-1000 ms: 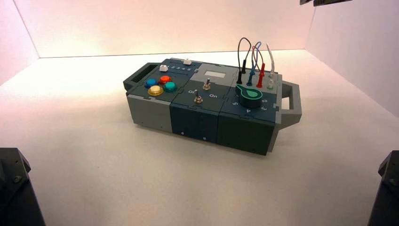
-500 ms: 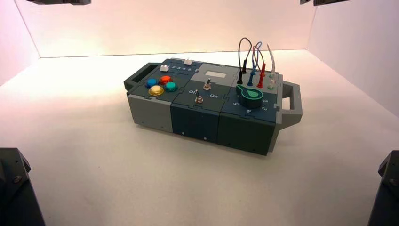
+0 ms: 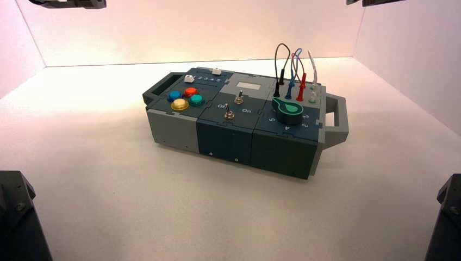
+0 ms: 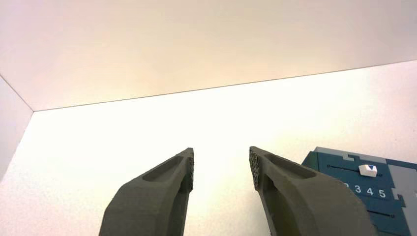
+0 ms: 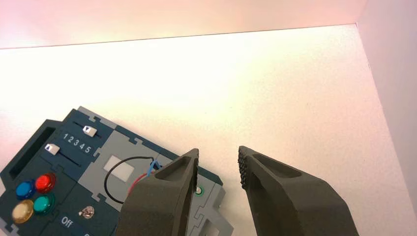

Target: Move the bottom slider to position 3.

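Presently my left gripper (image 4: 221, 167) hangs high above the table (image 3: 108, 179), a sliver of it showing at the upper left of the high view (image 3: 68, 4); its fingers (image 4: 162, 189) stand apart with nothing between them, and in the left wrist view only a corner of the box (image 3: 239, 117) shows at the lower right of the frame, with one white slider knob (image 4: 368, 170) and the numerals 3 4 5 beside it; which of the two sliders that is I cannot tell from there.

Moving right in the high view, the box sits mid-frame, turned a little; the bottom slider (image 3: 189, 78) is the white knob at the box's upper left corner, just above the blue, red, yellow and green buttons (image 3: 185, 99); the second white knob (image 3: 217, 71) lies a little further back; two silver toggle switches (image 3: 234, 106) stand in the middle, and the green dial (image 3: 288, 109) and the wires (image 3: 293, 70) lie on the right.

In the right wrist view the bottom slider (image 5: 49, 147) sits at the end of its track by the numeral 1; position 3 (image 5: 76, 142) lies a little along the row 1 2 3 4 5.

At the upper right of the high view my right gripper (image 5: 218, 164) is also high (image 3: 375, 2), fingers parted and holding nothing, above the box's wire end.
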Controlling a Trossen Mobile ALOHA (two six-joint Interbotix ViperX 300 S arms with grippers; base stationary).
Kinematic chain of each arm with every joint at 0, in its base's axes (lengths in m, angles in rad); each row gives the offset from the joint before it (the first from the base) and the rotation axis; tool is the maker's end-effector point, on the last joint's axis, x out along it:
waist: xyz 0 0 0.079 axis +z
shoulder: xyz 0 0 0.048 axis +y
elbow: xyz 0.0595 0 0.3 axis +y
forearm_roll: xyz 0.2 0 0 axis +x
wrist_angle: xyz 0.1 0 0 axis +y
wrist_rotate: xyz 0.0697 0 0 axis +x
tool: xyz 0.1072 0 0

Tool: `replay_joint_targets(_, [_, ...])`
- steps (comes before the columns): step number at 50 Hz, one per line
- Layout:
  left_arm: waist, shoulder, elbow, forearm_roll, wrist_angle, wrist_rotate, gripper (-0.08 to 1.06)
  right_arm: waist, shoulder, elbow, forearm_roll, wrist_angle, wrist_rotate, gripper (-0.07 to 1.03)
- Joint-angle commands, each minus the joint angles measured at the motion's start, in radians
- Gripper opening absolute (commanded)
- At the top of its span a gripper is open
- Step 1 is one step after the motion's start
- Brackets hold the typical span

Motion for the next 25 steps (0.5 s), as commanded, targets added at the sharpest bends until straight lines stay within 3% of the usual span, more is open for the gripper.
replay_joint_targets(1, [0.005,0.002,-0.031,0.002,-0.011,0.003,0.47,0.005,-0.009,-0.025,0.000,-0.012,-0.002,0.45])
replay_joint_targets(10, [0.005,0.018,-0.032,0.000,-0.011,-0.006,0.45,0.005,-0.003,-0.025,0.002,-0.018,-0.002,0.45])
replay_joint_targets(25, [-0.037,0.127,-0.063,0.000,-0.011,-0.020,0.24,0.005,0.002,-0.025,0.002,-0.018,-0.002,0.45])
